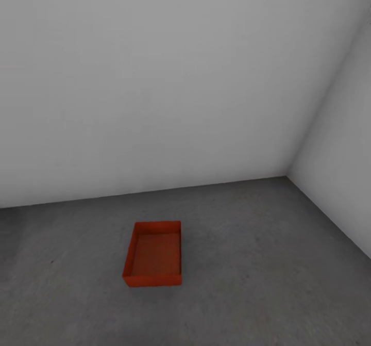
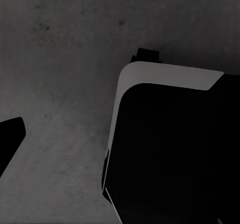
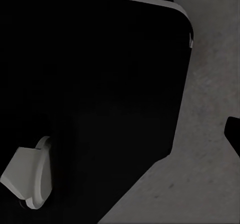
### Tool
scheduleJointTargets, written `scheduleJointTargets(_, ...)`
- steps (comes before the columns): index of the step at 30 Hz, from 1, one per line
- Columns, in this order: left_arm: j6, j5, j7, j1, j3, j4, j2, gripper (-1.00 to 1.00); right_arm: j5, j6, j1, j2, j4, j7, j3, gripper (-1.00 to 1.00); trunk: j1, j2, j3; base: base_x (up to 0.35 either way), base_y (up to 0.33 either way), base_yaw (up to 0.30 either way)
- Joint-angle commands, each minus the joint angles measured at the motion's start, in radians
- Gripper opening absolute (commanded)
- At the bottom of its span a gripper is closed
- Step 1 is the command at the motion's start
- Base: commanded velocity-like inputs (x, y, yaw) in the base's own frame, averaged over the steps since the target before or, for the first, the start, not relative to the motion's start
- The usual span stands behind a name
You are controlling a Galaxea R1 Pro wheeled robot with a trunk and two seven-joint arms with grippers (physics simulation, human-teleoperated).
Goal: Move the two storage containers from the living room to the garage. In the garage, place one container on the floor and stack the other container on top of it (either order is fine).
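Head view: one orange-red storage container (image 1: 153,254) resting open side up on the dark grey speckled floor (image 1: 268,263), its long side running away from the camera, interior empty, no lid. Standing alone, well apart from the back wall (image 1: 154,78) and further still from the right wall (image 1: 342,170). Walls plain white-grey, meeting in a corner to the right of the bin; floor-to-wall seam running behind the bin and slanting down along the right. Bare concrete on all four sides of the container, with the widest open stretch to its right and toward the camera.

Left wrist view: same rough grey floor below, a large black body with a pale rounded rim (image 2: 170,149), part of the robot, covering much of the frame; a dark finger tip (image 2: 10,139) at one edge.

Right wrist view: black robot body (image 3: 90,93) with a pale grey rounded part (image 3: 30,179), grey floor beyond, a dark sliver (image 3: 234,134) at one edge.

Jaw state of both grippers: cannot be told from these frames
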Motion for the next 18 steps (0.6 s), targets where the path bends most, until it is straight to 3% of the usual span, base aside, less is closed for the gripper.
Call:
scheduleJointTargets(1, 0.000, 0.009, 0.003, 0.000, -0.008, 0.000, 0.000, 1.00, -0.003, -0.006, -0.001, 0.000, 0.003, -0.004, 0.008, 1.00, 0.000, -0.001, 0.001, 0.000, 0.000, 0.018)
scheduleJointTargets(18, 0.000, 0.009, 0.003, 0.000, -0.008, 0.000, 0.000, 1.00, -0.012, -0.019, 0.000, -0.003, 0.003, -0.005, 0.007, 1.00, 0.000, -0.001, 0.027, 0.000, 0.000, 0.009)
